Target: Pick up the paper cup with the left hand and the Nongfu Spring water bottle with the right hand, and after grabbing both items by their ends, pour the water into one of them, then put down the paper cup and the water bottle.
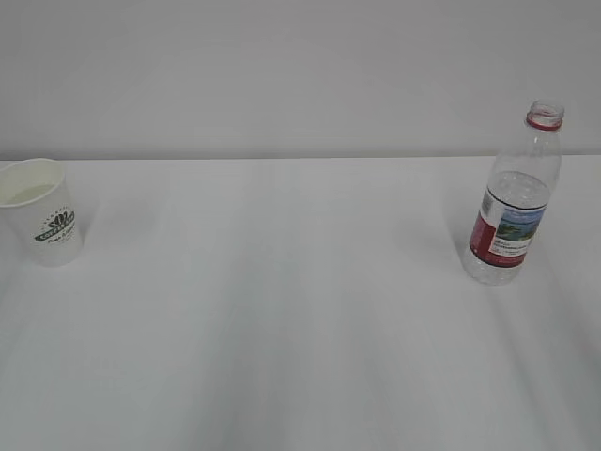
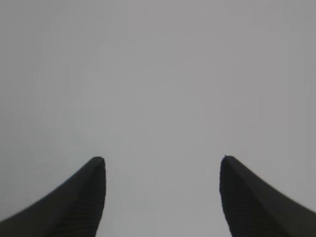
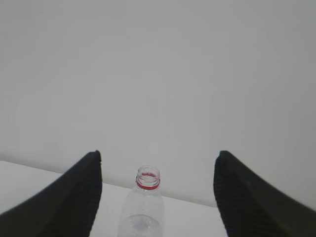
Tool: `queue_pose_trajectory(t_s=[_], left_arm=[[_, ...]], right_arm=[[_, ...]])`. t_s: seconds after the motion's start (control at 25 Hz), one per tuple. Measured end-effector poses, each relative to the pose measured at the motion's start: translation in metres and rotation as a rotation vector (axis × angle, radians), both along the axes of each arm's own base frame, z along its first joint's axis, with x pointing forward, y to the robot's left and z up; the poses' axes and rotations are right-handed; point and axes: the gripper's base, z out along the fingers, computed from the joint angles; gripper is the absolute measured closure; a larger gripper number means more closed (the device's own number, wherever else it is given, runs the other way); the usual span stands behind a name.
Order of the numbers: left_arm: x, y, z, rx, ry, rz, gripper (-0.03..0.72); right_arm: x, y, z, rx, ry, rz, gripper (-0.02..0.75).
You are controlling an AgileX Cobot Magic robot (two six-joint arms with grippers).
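The small white tapered paper cup (image 1: pixel 40 212) with dark green logo stands upright at the far left of the white counter (image 1: pixel 282 310). The clear ribbed plastic bottle (image 1: pixel 513 199) with red neck ring stands uncapped, well apart on the right. The exterior view shows neither arm. The right tool (image 3: pixel 158 163) gapes wide in front of the bottle (image 3: pixel 144 207), gripping nothing. The left tool (image 2: pixel 163 160) stands wide, facing a blank surface.

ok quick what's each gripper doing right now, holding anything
Left gripper: jaws open, holding nothing; only a blank surface shows between them.
Right gripper: jaws open, holding nothing; the uncapped water bottle stands beyond them, not gripped.
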Motion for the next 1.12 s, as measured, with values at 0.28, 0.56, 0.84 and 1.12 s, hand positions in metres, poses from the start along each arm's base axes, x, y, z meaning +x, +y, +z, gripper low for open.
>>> queue_pose_trajectory(t_s=[0.28, 0.56, 0.84, 1.12], left_arm=[[-0.011, 0.000, -0.004, -0.019, 0.016, -0.069, 0.162], [-0.030, 0.011, 0.005, -0.067, 0.044, 0.004, 0.165], [-0.034, 0.015, 0.008, -0.100, 0.072, 0.035, 0.165], [-0.039, 0.017, 0.012, -0.043, 0.135, 0.072, 0.165]], right_arm=[[-0.010, -0.002, -0.001, 0.017, -0.019, 0.004, 0.203], [-0.020, -0.003, 0.002, 0.023, -0.053, 0.030, 0.204], [-0.022, -0.001, 0.002, 0.014, -0.049, 0.046, 0.204], [-0.022, -0.001, 0.001, 0.006, -0.044, 0.054, 0.203]])
